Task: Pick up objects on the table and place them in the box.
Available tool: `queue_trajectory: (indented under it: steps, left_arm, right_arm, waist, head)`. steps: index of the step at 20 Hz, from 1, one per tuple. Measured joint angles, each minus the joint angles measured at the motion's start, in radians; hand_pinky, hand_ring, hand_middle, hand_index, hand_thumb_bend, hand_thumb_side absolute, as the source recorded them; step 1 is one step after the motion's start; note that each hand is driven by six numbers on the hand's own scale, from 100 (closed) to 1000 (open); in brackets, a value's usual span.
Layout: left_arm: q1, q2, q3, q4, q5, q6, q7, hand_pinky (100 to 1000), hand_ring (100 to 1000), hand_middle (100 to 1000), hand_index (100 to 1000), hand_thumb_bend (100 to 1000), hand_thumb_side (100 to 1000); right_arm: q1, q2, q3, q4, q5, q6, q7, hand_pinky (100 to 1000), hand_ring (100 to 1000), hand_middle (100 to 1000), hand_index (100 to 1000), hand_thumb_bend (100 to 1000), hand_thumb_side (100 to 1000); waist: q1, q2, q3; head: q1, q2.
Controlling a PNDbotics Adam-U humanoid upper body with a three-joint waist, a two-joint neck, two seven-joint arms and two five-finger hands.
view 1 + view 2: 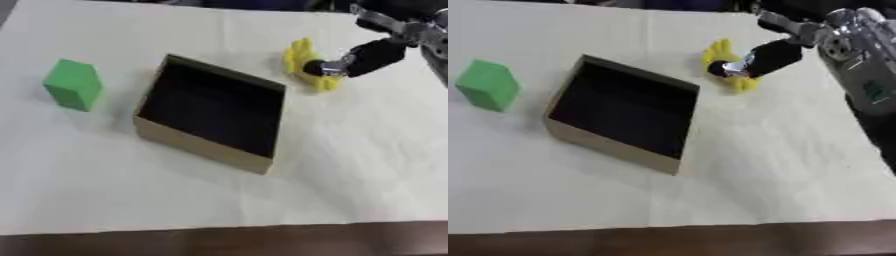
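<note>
A yellow object (302, 59) with lobed edges lies on the white table, just right of the box's far corner. My right hand (366, 56) comes in from the upper right, black with silver parts; its fingers are open and well above the table. The open cardboard box (203, 149), tan outside and dark inside, stands at the centre, turned askew, with nothing inside it. A green block (73, 84) stands on the table well left of the box. My left hand shows in neither view.
White cloth (350, 170) covers the table around the box. A dark brown table edge (219, 245) runs along the bottom. My right forearm (864, 60) fills the upper right corner.
</note>
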Motion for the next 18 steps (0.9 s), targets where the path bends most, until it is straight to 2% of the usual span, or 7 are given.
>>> queue_trajectory:
  steps: [4, 10, 18]
  left_arm:
    - [0.000, 0.000, 0.000, 0.000, 0.000, -0.001, -0.001, 442, 505, 517, 710, 332, 1000]
    - [-0.001, 0.000, 0.000, 0.000, 0.000, 0.001, -0.004, 441, 505, 516, 710, 333, 1000]
    - [-0.001, -0.001, 0.000, 0.000, 0.000, 0.002, -0.008, 441, 506, 516, 709, 332, 1000]
  right_arm:
    - [0.004, 0.004, 0.000, 0.042, 0.054, 0.005, -0.029, 975, 990, 924, 946, 602, 732]
    - [0.013, 0.019, -0.001, 0.105, 0.130, 0.009, -0.077, 985, 990, 925, 946, 596, 698]
    - [0.020, 0.052, -0.004, 0.155, 0.151, 0.011, -0.102, 1000, 991, 925, 959, 552, 673]
  waist:
    - [0.000, 0.000, 0.001]
    - [0.000, 0.003, 0.002]
    - [0.003, 0.006, 0.002]
  head:
    - [-0.002, -0.005]
    - [-0.003, -0.006]
    - [-0.007, -0.013]
